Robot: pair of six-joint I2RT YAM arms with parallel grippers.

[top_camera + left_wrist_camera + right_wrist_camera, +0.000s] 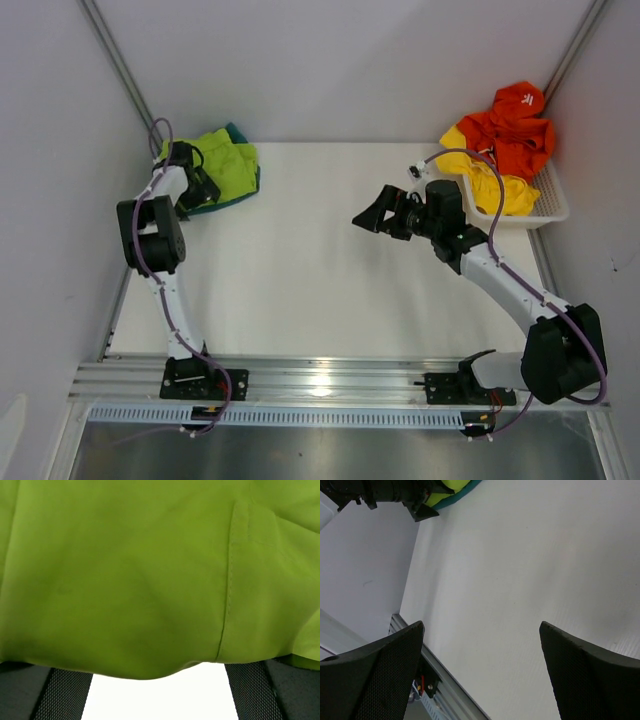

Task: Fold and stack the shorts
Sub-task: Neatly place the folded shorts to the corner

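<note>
The lime green shorts (228,165) lie folded on the teal shorts (238,132) at the table's back left corner; only the teal edges show. My left gripper (207,190) sits at the pile's near left edge, open. In the left wrist view lime fabric (150,580) fills the frame and drapes over the ends of both fingers (250,690), with bare table between them. My right gripper (365,215) hovers open over the middle of the table, holding nothing. The right wrist view shows its gripper (481,625) wide apart, with the lime and teal pile (442,497) far off.
A white basket (552,205) stands at the back right, holding an orange garment (515,125) and a yellow one (495,185) that spill over its rim. Walls close in on the left, back and right. A metal rail (320,380) runs along the near edge.
</note>
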